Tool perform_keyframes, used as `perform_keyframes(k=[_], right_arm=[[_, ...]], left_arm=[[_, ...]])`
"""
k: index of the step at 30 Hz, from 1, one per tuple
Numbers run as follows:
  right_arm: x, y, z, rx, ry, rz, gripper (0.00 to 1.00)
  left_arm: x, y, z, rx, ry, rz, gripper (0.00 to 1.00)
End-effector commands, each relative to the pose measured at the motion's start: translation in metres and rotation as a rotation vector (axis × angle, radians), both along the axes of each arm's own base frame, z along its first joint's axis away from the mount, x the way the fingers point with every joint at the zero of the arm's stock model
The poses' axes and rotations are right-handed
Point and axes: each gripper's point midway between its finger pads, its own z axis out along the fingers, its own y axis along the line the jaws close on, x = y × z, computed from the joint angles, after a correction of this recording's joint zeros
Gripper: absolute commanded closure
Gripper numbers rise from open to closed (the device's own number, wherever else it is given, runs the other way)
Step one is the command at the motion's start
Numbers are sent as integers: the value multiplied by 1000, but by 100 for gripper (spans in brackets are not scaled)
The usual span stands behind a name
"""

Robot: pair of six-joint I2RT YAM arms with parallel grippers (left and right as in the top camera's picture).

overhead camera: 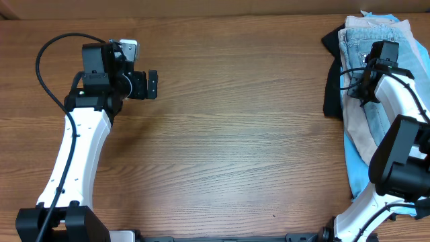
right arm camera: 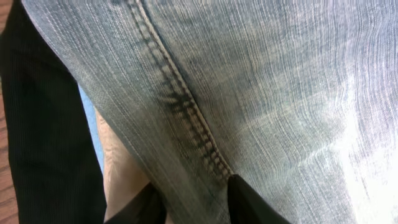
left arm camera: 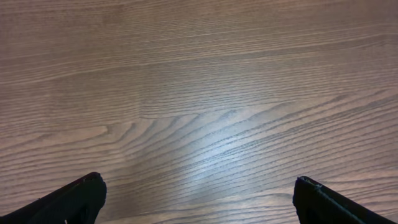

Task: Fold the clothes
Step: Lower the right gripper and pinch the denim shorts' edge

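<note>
Right gripper (right arm camera: 196, 190), at 3 o'clock, is closing on the denim shorts (right arm camera: 261, 93) by a seam, likely to lift them off the pile (overhead camera: 357, 131); left gripper (left arm camera: 199, 199) hovers at 10 o'clock, jaws apart.

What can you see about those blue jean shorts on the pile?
The denim shorts are faded light blue with pale streaks in the weave. A thick stitched seam runs down them. They lie on top of a clothes pile on the robot's right side of the table, over a beige garment, a sky-blue garment and a black garment. The right gripper is closing on their fabric beside the seam.
</note>
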Motion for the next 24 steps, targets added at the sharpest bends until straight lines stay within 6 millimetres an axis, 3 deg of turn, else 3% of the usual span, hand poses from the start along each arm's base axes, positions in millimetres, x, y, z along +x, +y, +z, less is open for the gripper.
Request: perform_keyframes(k=[1, 8, 17, 24], right_arm=[[10, -7, 28, -25, -74, -6, 74], [12, -8, 29, -27, -82, -7, 95], [13, 2, 29, 24, -88, 18, 96], [6, 3, 26, 31, -60, 17, 90]], left_arm=[[5, -3, 7, -18, -16, 10, 0], [5, -3, 7, -18, -16, 10, 0], [5, -3, 7, -18, -16, 10, 0], [4, -3, 7, -18, -14, 10, 0]])
